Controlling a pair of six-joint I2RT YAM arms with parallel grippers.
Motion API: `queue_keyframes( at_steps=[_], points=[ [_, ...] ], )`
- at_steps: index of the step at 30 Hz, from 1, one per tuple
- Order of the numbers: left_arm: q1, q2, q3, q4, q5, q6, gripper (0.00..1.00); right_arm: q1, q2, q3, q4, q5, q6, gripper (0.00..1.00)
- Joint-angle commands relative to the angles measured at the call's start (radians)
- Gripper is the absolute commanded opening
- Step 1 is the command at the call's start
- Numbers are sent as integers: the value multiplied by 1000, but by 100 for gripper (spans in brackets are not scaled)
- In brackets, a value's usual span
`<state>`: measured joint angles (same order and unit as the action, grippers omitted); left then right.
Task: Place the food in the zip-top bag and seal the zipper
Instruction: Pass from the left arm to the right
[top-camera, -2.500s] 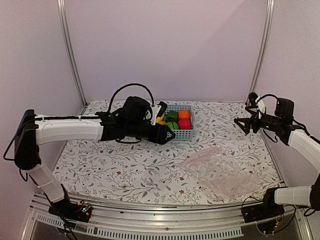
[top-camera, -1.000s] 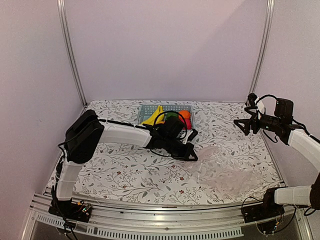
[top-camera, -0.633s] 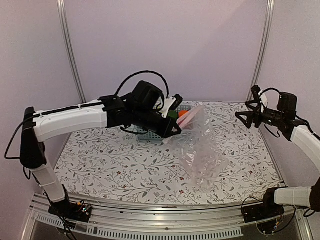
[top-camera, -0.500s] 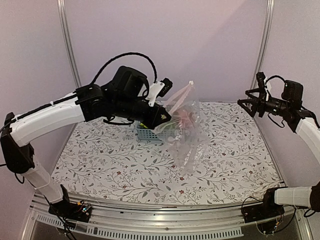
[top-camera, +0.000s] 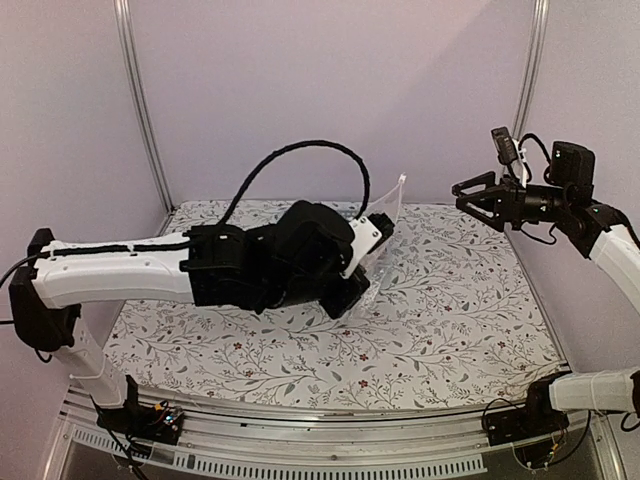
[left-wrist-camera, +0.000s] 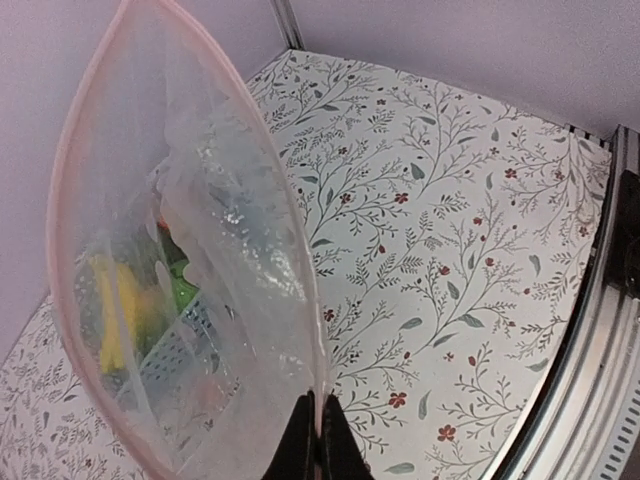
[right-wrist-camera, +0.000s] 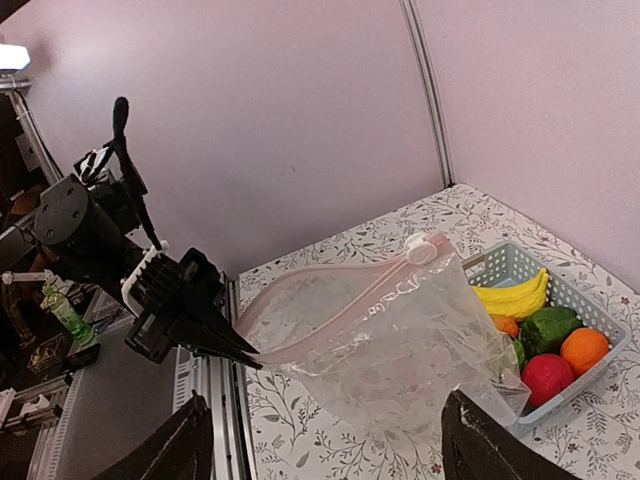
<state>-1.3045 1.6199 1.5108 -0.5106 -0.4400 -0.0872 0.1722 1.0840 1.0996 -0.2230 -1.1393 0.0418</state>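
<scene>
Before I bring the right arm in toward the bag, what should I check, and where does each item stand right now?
1. Left tool shut on the edge of the bag: ok.
2. Bag mouth gaping, zipper unsealed: ok.
3. Right tool open and apart from the bag: ok.
4. Bag bottom clear of the table: cannot tell.
5. Food inside the bag: not ok; it sits in the basket.
</scene>
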Motion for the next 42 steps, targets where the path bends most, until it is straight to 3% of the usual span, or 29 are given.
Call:
queue_keyframes(
  at_steps=[1, 7, 12, 20, 34, 39, 42],
  points=[
    [-76, 154, 39, 135, -301, -17, 0, 39, 11, -43, 7, -10, 120, 77],
    [-136, 366, 220, 159, -461, -23, 0, 48, 15, -52, -131, 51, 140, 75],
    [-152, 459, 331, 171, -540, -24, 0, 53, -28, -111, -186, 155, 118, 67],
    [-167, 485, 340, 270, -526, 43, 0, 54, -47, -143, -188, 180, 118, 58],
    [-189, 527, 365, 254, -471, 58, 1, 92, 64, -78, -111, 167, 221, 55],
    [-197, 540, 375, 257, -459, 73, 3, 91, 87, -86, -87, 169, 253, 37],
    [-200, 540, 375, 257, -472, 71, 5, 91, 85, -95, -81, 181, 262, 33]
  ],
)
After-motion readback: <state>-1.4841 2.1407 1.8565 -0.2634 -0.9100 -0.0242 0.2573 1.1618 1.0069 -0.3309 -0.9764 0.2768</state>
